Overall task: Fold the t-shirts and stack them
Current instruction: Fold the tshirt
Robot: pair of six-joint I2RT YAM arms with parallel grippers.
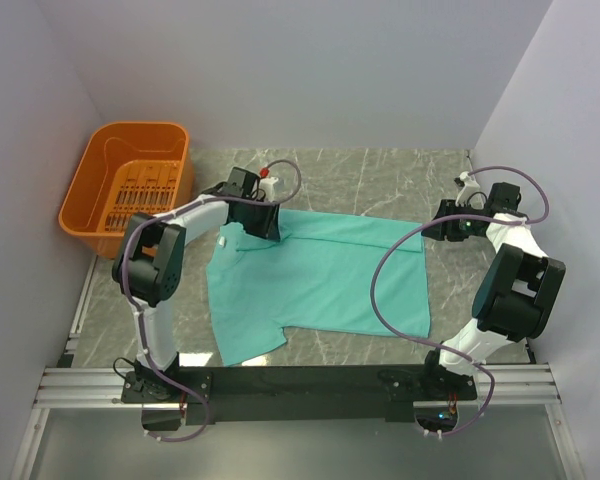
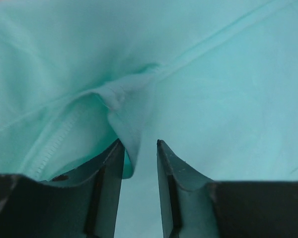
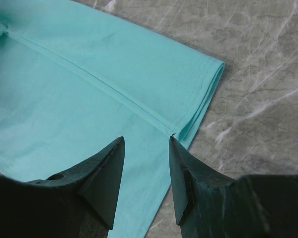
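The teal-green t-shirt (image 1: 320, 280) lies spread on the marble table, one sleeve pointing at the near left. My left gripper (image 1: 269, 224) is down on its far left part. In the left wrist view its jaws (image 2: 139, 144) stand a little apart, and a raised fold of cloth (image 2: 126, 106) rests against the left fingertip (image 2: 116, 148) without being pinched. My right gripper (image 1: 443, 228) hovers open at the shirt's far right corner. The right wrist view shows those jaws (image 3: 146, 141) over a seam and the layered hem corner (image 3: 208, 79).
An orange slotted basket (image 1: 83, 196) stands at the far left against the wall. White walls close in the table at the left, back and right. Bare marble (image 3: 258, 74) lies beside the shirt's right edge. A metal rail (image 1: 300, 385) carries the arm bases at the near edge.
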